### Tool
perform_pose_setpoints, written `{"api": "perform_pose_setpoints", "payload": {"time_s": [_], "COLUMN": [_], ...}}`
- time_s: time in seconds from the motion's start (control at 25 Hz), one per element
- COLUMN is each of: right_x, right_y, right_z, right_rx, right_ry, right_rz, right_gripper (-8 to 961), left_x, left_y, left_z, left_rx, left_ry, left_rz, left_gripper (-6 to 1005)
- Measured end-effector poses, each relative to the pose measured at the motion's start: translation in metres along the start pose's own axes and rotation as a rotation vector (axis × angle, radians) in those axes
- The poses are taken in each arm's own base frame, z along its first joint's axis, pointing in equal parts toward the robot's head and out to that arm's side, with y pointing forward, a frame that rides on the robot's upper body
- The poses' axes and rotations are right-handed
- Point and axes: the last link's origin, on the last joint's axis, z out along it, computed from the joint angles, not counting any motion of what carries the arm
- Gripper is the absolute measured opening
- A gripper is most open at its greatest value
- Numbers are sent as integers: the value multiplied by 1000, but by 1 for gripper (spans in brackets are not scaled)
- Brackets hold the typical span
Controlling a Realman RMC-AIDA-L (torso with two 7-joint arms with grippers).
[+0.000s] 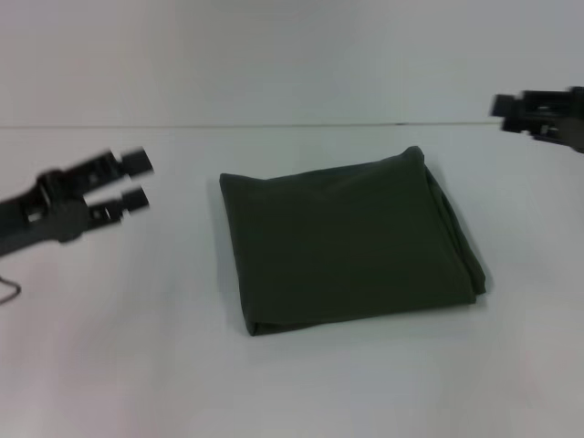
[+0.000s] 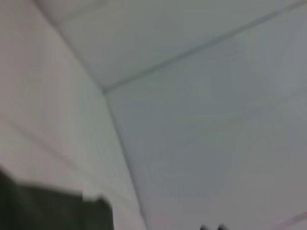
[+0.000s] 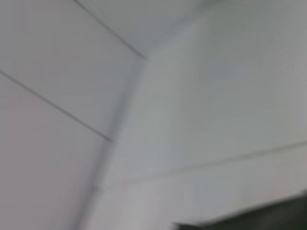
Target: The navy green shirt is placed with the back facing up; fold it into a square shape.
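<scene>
the left gripper (image 1: 137,181) hovers with jaws apart, holding nothing, beside the folded shirt (image 1: 347,239); the right gripper's (image 1: 511,114) jaws cannot be told.

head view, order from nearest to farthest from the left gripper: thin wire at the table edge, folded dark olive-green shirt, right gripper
From the left gripper:
1. Folded dark olive-green shirt, mid-table; the thin wire, at the left edge, is too close to call.
2. Right gripper, far right.

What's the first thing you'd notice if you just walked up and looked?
The dark green shirt, folded into a neat, nearly square bundle in the middle of the white table. Next, the two black grippers off to its sides, neither touching it: the left gripper open beside it, the right gripper at the far edge.
</scene>
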Motion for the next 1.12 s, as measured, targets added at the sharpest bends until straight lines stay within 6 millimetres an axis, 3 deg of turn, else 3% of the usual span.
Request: {"api": "perform_pose_setpoints", "payload": {"time_s": [0.08,0.24,0.4,0.52,0.72,0.88,1.12], "right_x": [9,28,39,41,38,37,39], "right_y": [-6,-20,-26,-28,-27,-27,-27], "right_z": [-16,-43,-50,-48,-43,-42,-42], "right_rx": [-50,-98,-112,-119,-120,-120,-127], "right_ry": [-52,-178,-219,-236,-242,-243,-241], "right_rz": [25,89,103,104,88,88,98], "right_gripper": [368,573,669,715,790,791,791], "left_x": [-12,-40,-66,-82,-93,-97,-97], "left_y": [-3,-20,-37,-43,-42,-50,-62], "left_z": [2,16,35,52,62,65,67], "left_rx": [15,67,148,189,160,189,251], "left_ry": [-62,-64,-61,-135,-197,-215,-195], "left_rz": [-32,-144,-204,-137,62,182,234], "left_gripper": [906,906,906,906,905,905,905]}}
